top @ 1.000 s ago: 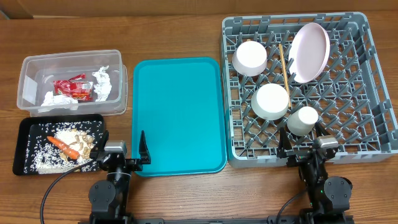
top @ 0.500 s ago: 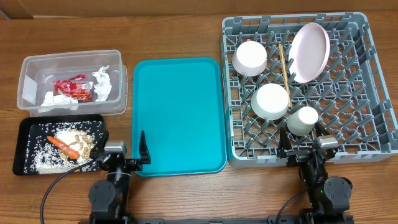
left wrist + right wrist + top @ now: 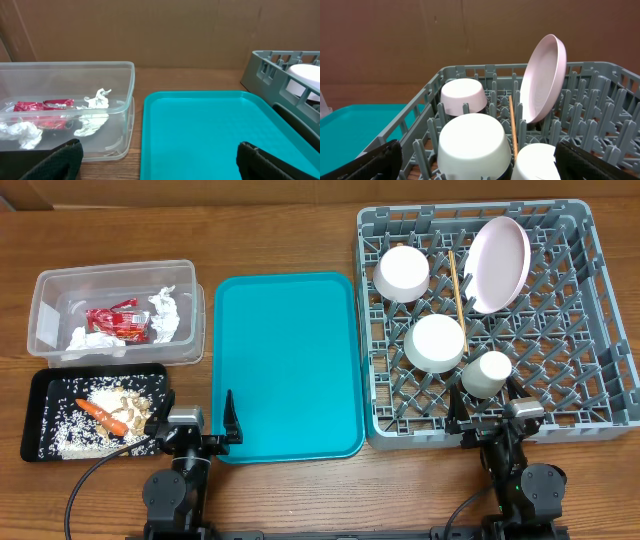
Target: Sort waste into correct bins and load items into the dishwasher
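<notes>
We judge the sorting done, and the layout explains itself. The red wrapper (image 3: 118, 323) and the crumpled tissues (image 3: 165, 315) lie in the clear tub (image 3: 45, 285), dry rubbish together. The carrot piece (image 3: 100, 415), nut crumbs (image 3: 125, 402) and rice scraps (image 3: 70, 435) lie in the black tray (image 3: 35, 395) just beside it, food waste together.

In the dish rack (image 3: 590, 380) the plate (image 3: 500, 265) stands on edge between pegs, likely so water can run off. The far bowl (image 3: 402, 273) and near bowl (image 3: 434, 343) appear mouth-down for the same reason. The cup (image 3: 487, 373) is tipped among the pegs, and the chopsticks (image 3: 456, 285) lie between the far bowl and the plate. The teal tray (image 3: 290, 360) between bins and rack carries nothing.

Both arms are folded low at the near edge of the tabletop (image 3: 300, 230), wrists level and facing forward. The left pincer (image 3: 160, 162) hangs at the teal tray's near edge, jaws wide, holding nothing. The right pincer (image 3: 480, 165) faces the rack's near wall, equally wide and empty. We read this as a parked pose.
</notes>
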Robot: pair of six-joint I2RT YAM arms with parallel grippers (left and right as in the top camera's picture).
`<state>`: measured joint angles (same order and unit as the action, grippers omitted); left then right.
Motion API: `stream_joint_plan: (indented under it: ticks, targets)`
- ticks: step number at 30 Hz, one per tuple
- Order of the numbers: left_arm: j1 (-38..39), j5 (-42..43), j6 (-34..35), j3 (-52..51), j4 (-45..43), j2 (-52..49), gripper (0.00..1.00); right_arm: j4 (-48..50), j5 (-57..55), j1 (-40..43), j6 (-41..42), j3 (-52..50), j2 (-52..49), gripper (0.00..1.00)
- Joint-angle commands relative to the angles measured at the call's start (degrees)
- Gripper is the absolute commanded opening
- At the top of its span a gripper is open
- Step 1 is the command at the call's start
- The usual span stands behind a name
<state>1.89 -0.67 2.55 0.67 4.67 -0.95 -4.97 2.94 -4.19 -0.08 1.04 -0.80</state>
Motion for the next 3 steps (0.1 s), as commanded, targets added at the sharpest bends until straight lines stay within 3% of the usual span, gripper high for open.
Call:
stream_joint_plan:
  ticks: [1,3]
  targets:
    - [0.4,0.3,-1.3,-0.4,-0.3,0.7,1.0,0.3,-0.3,-0.3,-0.4,-0.6,0.6,1.0]
    - [0.4,0.3,-1.3,-0.4,-0.3,0.7,1.0,0.3,-0.3,-0.3,-0.4,-0.6,0.6,1.0]
